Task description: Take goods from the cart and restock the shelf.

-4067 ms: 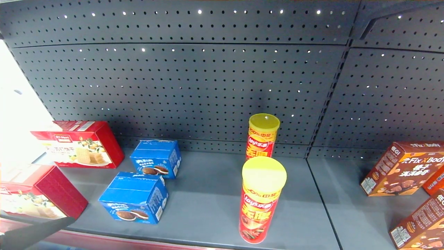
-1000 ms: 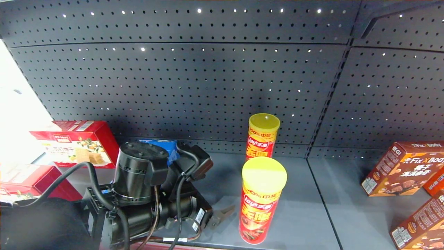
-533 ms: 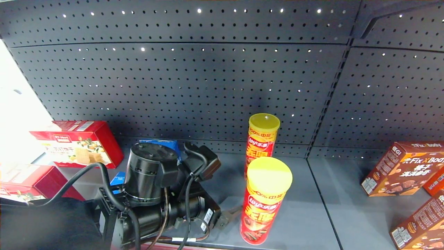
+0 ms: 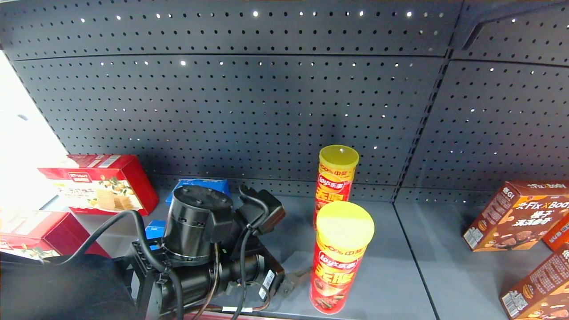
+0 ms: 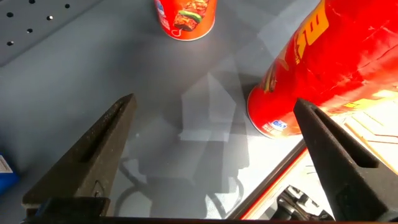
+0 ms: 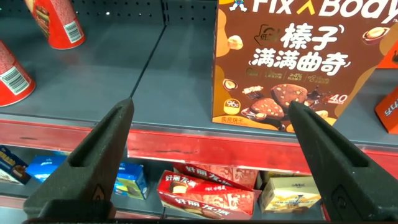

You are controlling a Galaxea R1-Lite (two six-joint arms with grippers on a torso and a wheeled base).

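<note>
While open beside the front can (image 5: 323,68), left claw (image 5: 214,102) above shelf (image 5: 81,62).

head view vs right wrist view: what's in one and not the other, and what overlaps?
Head view, not right wrist: the left gripper low on the shelf beside the front chip can, the red cracker boxes and the blue cookie boxes.
Right wrist, not head: the right gripper, open, held out in front of the shelf edge, and the boxed goods on the tier below.
Both: the front chip can, the rear chip can, a brown box and the grey shelf.
</note>
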